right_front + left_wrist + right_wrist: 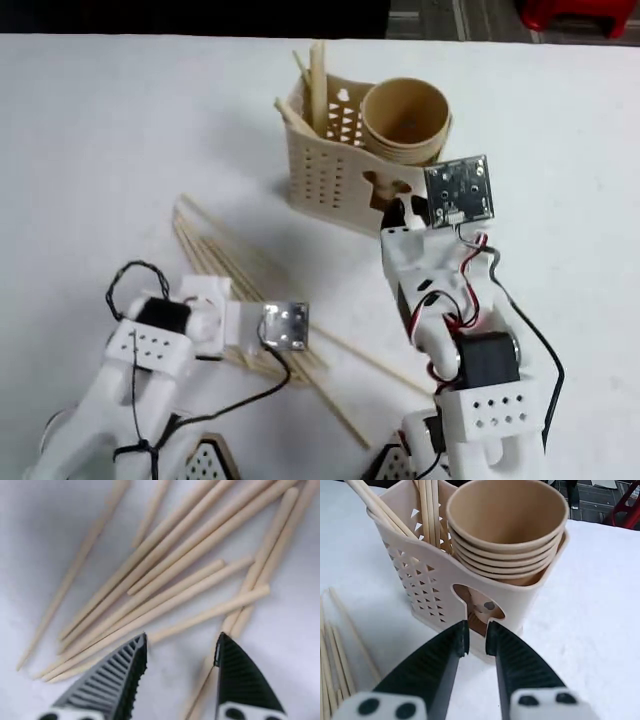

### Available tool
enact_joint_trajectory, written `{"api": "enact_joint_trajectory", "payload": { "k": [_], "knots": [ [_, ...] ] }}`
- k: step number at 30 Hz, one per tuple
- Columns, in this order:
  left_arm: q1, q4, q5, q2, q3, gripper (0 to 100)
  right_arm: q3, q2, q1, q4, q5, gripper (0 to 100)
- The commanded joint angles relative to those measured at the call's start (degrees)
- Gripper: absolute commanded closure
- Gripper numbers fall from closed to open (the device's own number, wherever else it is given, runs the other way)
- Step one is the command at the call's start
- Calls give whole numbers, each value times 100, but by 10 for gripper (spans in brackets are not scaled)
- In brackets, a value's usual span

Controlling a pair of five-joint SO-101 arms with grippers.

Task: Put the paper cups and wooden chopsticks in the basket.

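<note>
Overhead, a white table carries a pale perforated basket toward its far middle. A stack of cups stands mouth-up in the basket's right part, and a few upright chopsticks lean in its left part. Loose chopsticks lie flat on the table nearer the arms. Their long axes run diagonally, from beside the basket's left side toward the right arm's base. The left arm sits over this pile (a wrist camera board covers its pincer), and the right arm ends just before the basket.

From the left wrist, the left gripper stands moderately wide and holds nothing. It hovers over the loose chopsticks, which lie roughly parallel in a loose fan. Whether its tips touch them cannot be told.

From the right wrist, the right gripper shows only a narrow gap and is empty. It sits just before the basket's front wall, at a round cut-out. Up close, the cups' several nested rims show.
</note>
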Motion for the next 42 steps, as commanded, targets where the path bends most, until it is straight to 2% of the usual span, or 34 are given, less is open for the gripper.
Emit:
{"api": "enact_joint_trajectory", "payload": {
  "k": [1,6,12,17,21,35,42],
  "knots": [
    [382,-668,-352,-119,255,775,-44,-145,75,-119,18,925],
    [954,-1231,193,-119,536,775,-35,-145,66,-119,237,925],
    [1455,-1257,721,-119,510,776,-35,-154,66,-119,237,925],
    [1763,-1257,862,-119,580,846,-35,-154,66,-119,237,925],
    [1798,-1503,862,-119,712,881,-35,-154,66,-119,237,925],
    [1807,-1477,862,-127,730,979,-35,-154,66,-119,255,926],
    [1754,-519,870,-171,360,978,-53,-154,75,-84,264,928]
  ]
}}
